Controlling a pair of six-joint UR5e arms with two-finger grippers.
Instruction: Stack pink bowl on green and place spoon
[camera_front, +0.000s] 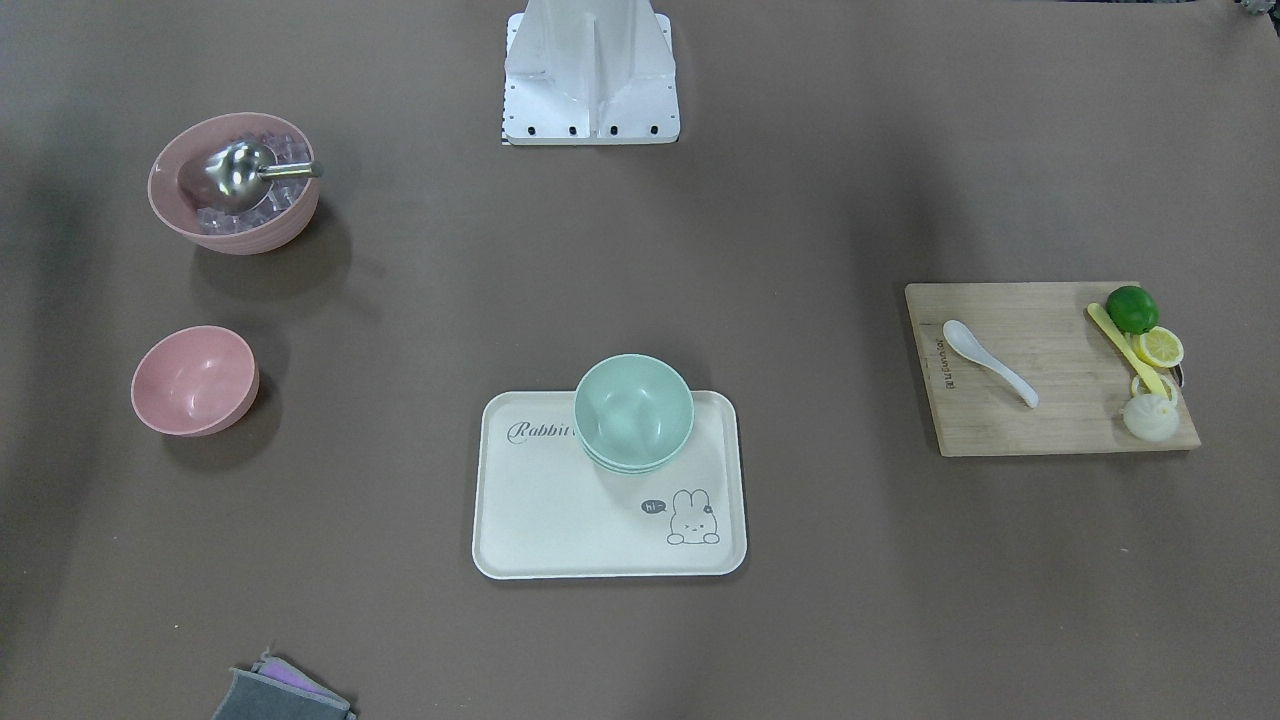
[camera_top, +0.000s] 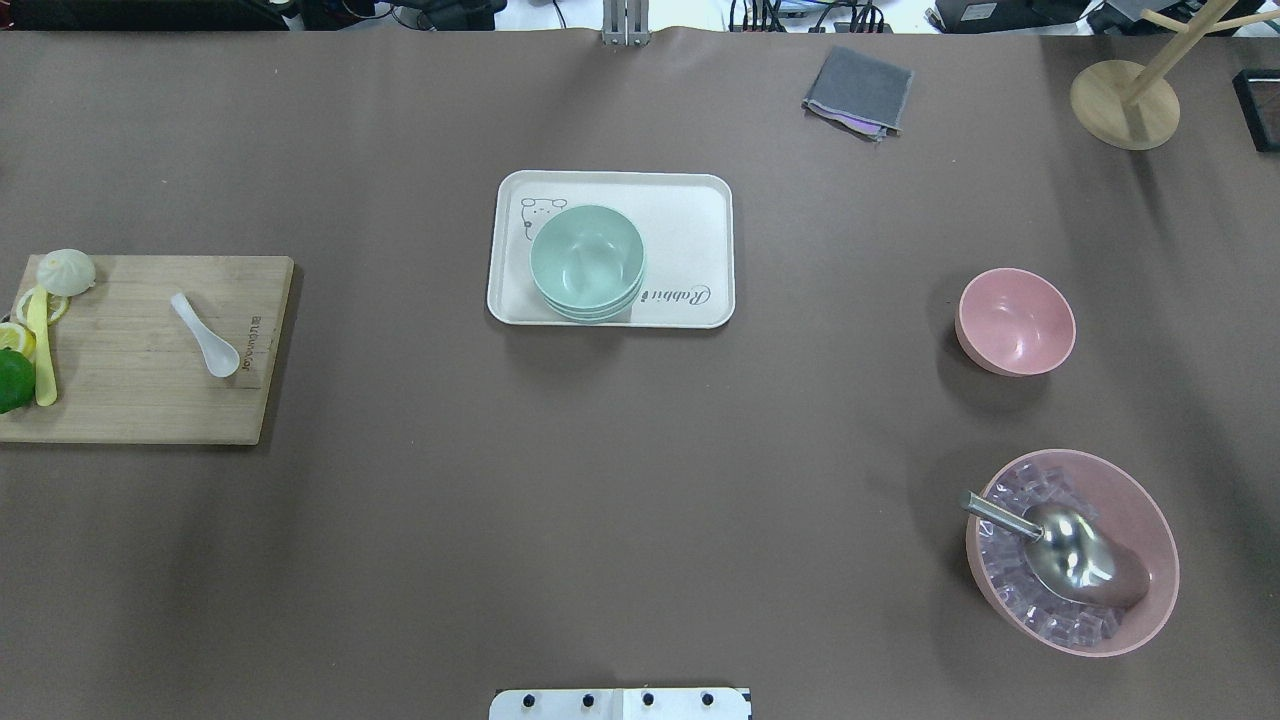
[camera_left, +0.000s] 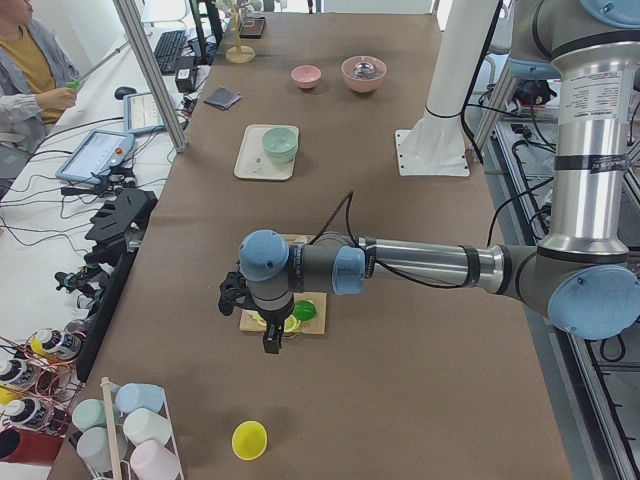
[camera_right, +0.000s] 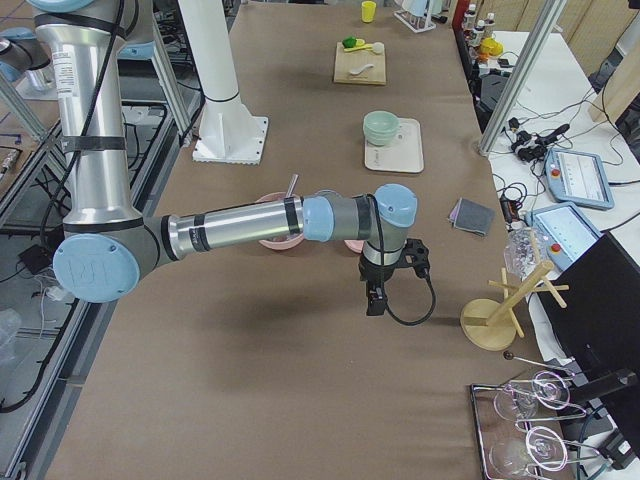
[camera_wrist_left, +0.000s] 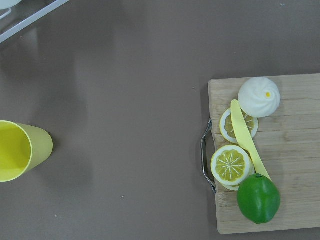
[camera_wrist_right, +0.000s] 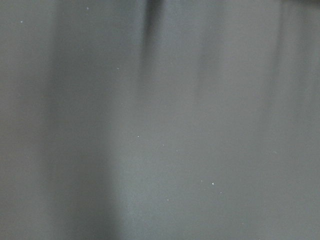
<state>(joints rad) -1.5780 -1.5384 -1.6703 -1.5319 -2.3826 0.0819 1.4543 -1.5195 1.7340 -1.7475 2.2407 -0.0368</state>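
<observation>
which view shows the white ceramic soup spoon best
Exterior front-facing: the white ceramic soup spoon lies unobstructed on the wooden cutting board, scoop and handle clear. Overhead exterior is nearly as good. Exterior right shows it tiny; exterior left and wrist views miss it.

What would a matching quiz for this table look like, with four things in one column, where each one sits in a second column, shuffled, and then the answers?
Things:
1. small pink bowl
2. green bowls
3. white spoon
4. metal scoop

Places:
A. on the cutting board
B. in the larger pink bowl
C. directly on the table
D. on the tray

Pairs: 1-C, 2-D, 3-A, 4-B
</observation>
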